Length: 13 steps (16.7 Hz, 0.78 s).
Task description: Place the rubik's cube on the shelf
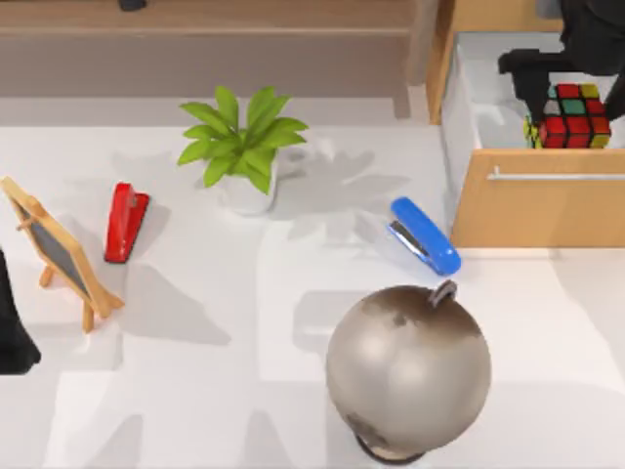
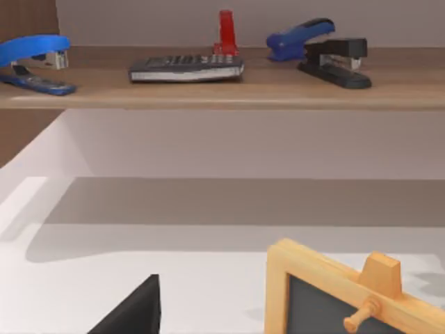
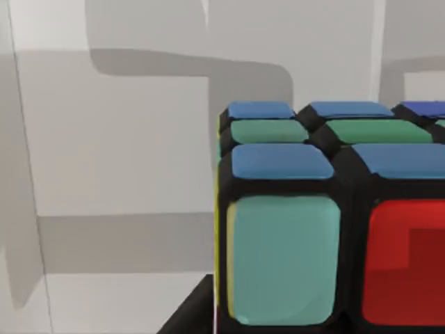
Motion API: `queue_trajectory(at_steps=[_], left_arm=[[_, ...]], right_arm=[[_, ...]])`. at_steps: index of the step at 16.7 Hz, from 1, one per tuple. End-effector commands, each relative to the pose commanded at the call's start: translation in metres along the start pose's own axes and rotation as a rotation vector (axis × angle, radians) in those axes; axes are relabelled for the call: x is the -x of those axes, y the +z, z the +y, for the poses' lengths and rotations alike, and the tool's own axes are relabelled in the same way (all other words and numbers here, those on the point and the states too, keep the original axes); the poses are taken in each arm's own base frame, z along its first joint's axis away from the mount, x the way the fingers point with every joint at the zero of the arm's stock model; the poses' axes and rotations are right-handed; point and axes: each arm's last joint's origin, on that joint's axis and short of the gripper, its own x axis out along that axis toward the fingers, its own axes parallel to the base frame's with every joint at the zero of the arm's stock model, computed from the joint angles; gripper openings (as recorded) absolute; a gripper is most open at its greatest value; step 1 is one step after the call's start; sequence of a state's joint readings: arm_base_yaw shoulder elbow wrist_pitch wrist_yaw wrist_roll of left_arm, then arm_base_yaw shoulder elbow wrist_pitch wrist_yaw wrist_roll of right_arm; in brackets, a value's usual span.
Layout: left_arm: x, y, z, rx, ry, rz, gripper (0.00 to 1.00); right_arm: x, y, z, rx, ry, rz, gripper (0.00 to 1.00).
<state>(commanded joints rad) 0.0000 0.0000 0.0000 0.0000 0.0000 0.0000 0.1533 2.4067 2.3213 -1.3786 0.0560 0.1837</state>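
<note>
Right arm at the cube inside the open drawer, left arm parked.

The rubik's cube (image 1: 571,116) sits in the open drawer (image 1: 488,107) of the cabinet (image 1: 537,210) at the table's (image 1: 244,322) right rear, against the drawer's front wall. The right gripper (image 1: 547,83) hangs just over and beside it; in the right wrist view the cube (image 3: 327,229) is right up at the jaws, slightly off to one side. Can't tell whether the jaws are released or clenched on it: fingertips not clear. A cube has no long axis, so any square face pair works. The shelf (image 1: 205,44) lies well to the left of the jaws along the back edge, so my read is lift clear of the drawer wall, then travel left. Left arm (image 1: 15,332) idle at the table's left edge by the easel chalkboard (image 1: 59,254); jaw state unknown.
</note>
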Motion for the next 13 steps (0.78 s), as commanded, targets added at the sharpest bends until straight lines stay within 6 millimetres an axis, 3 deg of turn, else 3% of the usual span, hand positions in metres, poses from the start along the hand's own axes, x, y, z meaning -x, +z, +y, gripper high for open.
queue_trajectory(at_steps=[4,8,13], left_arm=[[0.0,0.0,0.0,0.0,0.0,0.0,1.0],[0.0,0.0,0.0,0.0,0.0,0.0,1.0],[0.0,0.0,0.0,0.0,0.0,0.0,1.0]], right_arm=[[0.045,-0.021,0.026,0.063,-0.038,-0.138,0.0],[0.083,-0.052,0.075,0.172,-0.048,-0.341,0.0],[0.085,-0.092,0.153,0.325,-0.024,-0.592,0.0]])
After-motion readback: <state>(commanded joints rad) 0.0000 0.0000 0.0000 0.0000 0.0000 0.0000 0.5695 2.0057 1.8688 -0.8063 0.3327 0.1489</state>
